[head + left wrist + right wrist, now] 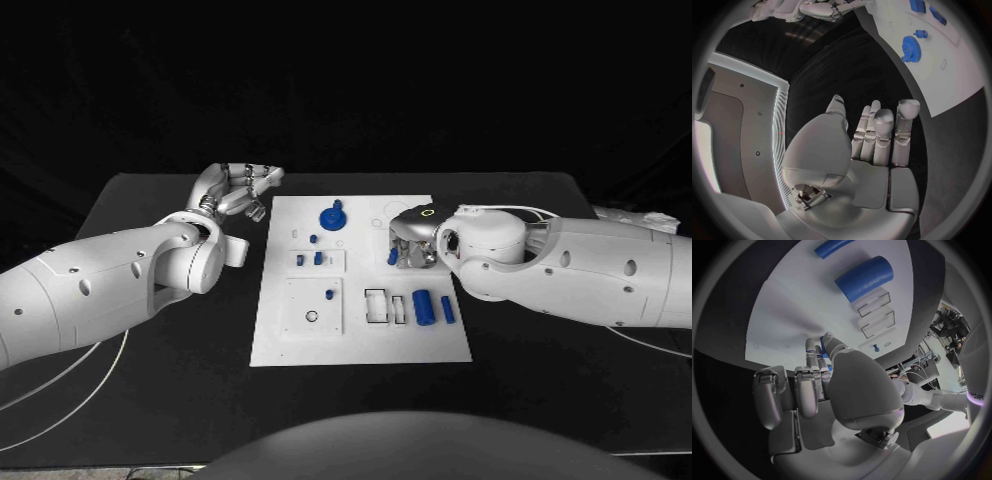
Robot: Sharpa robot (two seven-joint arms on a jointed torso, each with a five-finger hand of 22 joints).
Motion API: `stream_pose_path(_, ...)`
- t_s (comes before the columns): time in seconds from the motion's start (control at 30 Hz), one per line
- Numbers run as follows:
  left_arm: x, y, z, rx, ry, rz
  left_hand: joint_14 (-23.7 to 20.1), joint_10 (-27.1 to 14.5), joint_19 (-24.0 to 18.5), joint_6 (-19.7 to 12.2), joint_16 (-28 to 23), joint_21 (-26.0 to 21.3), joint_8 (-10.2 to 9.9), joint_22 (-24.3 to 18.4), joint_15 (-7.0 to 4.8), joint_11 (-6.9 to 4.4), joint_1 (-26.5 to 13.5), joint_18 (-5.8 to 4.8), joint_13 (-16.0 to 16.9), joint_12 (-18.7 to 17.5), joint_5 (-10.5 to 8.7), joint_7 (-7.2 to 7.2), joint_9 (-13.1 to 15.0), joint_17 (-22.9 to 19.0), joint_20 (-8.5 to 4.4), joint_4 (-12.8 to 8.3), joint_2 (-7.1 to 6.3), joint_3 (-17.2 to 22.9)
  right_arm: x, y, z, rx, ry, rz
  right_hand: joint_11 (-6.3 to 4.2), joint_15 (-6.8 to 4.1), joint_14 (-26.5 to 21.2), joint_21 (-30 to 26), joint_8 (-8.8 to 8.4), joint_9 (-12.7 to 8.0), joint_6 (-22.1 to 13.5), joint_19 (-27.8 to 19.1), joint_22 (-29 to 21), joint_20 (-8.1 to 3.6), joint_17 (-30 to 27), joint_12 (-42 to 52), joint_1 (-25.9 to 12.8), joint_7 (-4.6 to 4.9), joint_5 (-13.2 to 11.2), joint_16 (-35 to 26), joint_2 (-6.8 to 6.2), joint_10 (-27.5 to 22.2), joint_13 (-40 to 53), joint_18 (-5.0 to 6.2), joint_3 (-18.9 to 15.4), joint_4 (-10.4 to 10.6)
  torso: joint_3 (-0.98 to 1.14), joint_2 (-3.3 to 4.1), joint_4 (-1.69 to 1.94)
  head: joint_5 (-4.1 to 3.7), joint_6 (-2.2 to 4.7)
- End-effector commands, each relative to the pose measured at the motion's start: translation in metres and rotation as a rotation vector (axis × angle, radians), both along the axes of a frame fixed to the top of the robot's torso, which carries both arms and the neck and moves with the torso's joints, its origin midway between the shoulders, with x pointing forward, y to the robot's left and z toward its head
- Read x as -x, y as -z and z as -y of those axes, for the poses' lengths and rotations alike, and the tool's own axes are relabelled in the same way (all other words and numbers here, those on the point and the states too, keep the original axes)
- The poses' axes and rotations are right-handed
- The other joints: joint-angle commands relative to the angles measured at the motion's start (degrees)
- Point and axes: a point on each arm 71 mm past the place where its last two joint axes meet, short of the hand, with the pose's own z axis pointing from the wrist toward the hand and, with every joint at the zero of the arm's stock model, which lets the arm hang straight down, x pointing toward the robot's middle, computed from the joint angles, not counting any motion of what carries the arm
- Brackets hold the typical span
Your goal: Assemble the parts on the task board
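The white task board (281,345) lies in the middle of the black table. On it are a blue gear (335,217), a thick blue cylinder (423,307) and a thin blue bar (449,309). My right hand (414,240) hovers low over the board's right side and pinches a small blue part (392,256) between thumb and fingers; the part (824,344) peeks out between them in the right wrist view. My left hand (238,190) is off the board beyond its far left corner, its fingers (877,131) partly curled and close together, holding nothing.
Small blue pegs (300,259) stand in a raised plate left of centre, another peg (330,295) below them. Two rectangular slots (385,306) sit beside the cylinder (864,278). The gear (909,47) is near my left hand. Black table (159,200) surrounds the board.
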Motion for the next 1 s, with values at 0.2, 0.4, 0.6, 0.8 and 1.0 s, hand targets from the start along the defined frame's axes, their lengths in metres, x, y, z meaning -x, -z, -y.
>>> stream_pose_path(0.2,0.0003,-0.0008,0.0021,0.008,0.016,0.003,-0.3,0.1,-0.5,-0.1,-0.2,-0.3,0.2,0.0,0.03,-0.35,-0.1,0.44,0.1,0.0,0.24,-0.15,0.0,0.0,-0.03,0.0,0.51,-0.2,-0.0001,0.0022,-0.0015,0.018,-0.002,-0.001,-0.15,-0.73,6.0,0.3,-0.27,-0.2,-0.1,6.0,15.1,-0.83,15.1,-0.6,-0.2,0.20,-0.1,0.2,-0.15,0.3,-0.1,-0.39,0.2,0.2,-0.03,0.03,0.05,-0.07,0.01)
stream_pose_path(0.4,0.0004,-0.0007,0.0027,0.008,0.017,0.002,-0.3,0.1,-0.5,-0.1,-0.2,-0.3,0.2,0.0,0.03,-0.35,-0.1,0.44,0.1,0.0,0.24,-0.15,0.0,0.0,-0.03,0.0,0.51,-0.2,-0.0005,0.0022,-0.0025,0.006,0.000,0.000,0.36,0.25,6.0,0.3,-0.75,-0.4,-1.1,6.0,15.1,-0.41,15.1,-1.0,-0.6,0.94,-0.1,0.2,-0.67,0.6,0.0,-0.39,0.1,0.6,0.01,0.02,0.05,0.11,0.01)
stream_pose_path(0.6,0.0004,-0.0006,0.0019,0.007,0.016,0.001,-0.3,0.1,-0.5,-0.1,-0.2,-0.3,0.2,0.0,0.03,-0.35,-0.1,0.44,0.1,0.0,0.24,-0.15,0.0,0.0,-0.03,0.0,0.51,-0.2,-0.0008,0.0015,-0.0044,-0.011,-0.005,0.007,0.73,0.76,6.0,0.3,-0.88,-0.5,-1.9,6.0,15.1,0.00,15.1,-1.2,-0.7,1.46,-0.1,0.2,-1.00,0.6,-0.1,-0.39,0.0,0.7,0.02,0.04,-0.03,0.29,0.01)
stream_pose_path(0.8,0.0005,-0.0005,0.0026,0.008,0.018,0.000,-0.3,0.1,-0.5,-0.1,-0.2,-0.3,0.2,0.0,0.03,-0.35,-0.1,0.44,0.1,0.0,0.24,-0.15,0.0,0.0,-0.03,0.0,0.51,-0.2,-0.0009,0.0015,-0.0046,-0.019,-0.005,0.007,0.80,0.85,6.0,0.3,-0.84,-0.5,-1.9,6.0,15.1,0.09,15.1,-1.3,-0.8,1.55,-0.1,0.2,-1.01,0.6,0.0,-0.39,0.1,0.7,-0.04,0.00,0.05,0.15,0.01)
stream_pose_path(1.0,0.0002,-0.0004,0.0023,0.007,0.017,-0.001,-0.3,0.1,-0.5,-0.1,-0.2,-0.3,0.2,0.0,0.03,-0.35,-0.1,0.44,0.1,0.0,0.24,-0.15,0.0,0.0,-0.03,0.0,0.51,-0.2,-0.0006,0.0013,-0.0049,-0.030,-0.008,0.008,0.82,0.93,6.0,0.3,-0.72,-0.4,-1.8,6.0,15.1,0.20,15.1,-1.2,-0.7,1.54,0.0,0.2,-0.83,0.7,0.0,-0.39,0.2,0.7,-0.02,0.05,0.05,-0.06,0.01)
